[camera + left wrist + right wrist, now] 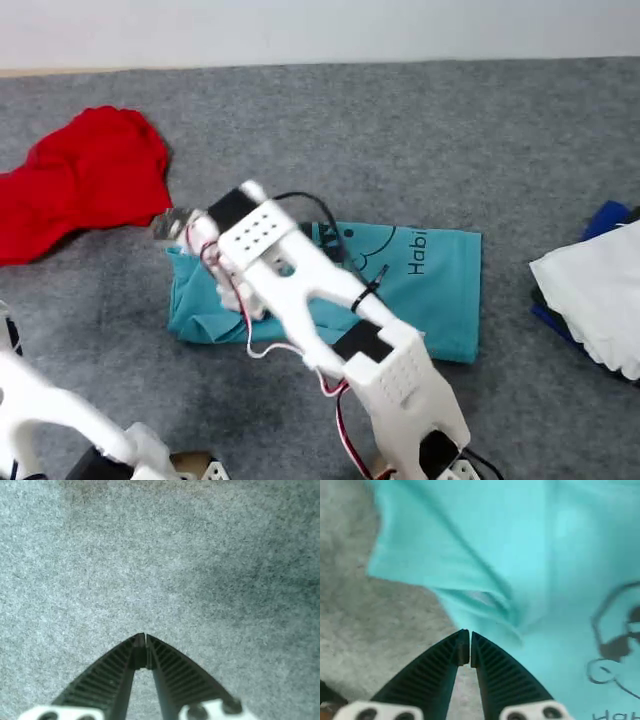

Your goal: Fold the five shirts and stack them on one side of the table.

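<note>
While right pincer (pixel 467 640) hangs closed, teal shirt (pixel 520 555) beneath — red shirt (pixel 85 180) apart

Your high cam sits above the arms' side, looking down across the grey table (pixel 420 130) toward the far wall. Both wrist cams stare down past their own tips from really close: left gripper (pixel 145 641) over bare table, right gripper (pixel 470 636) at the teal shirt (pixel 445 540) edge. High view shares that shirt.
</note>
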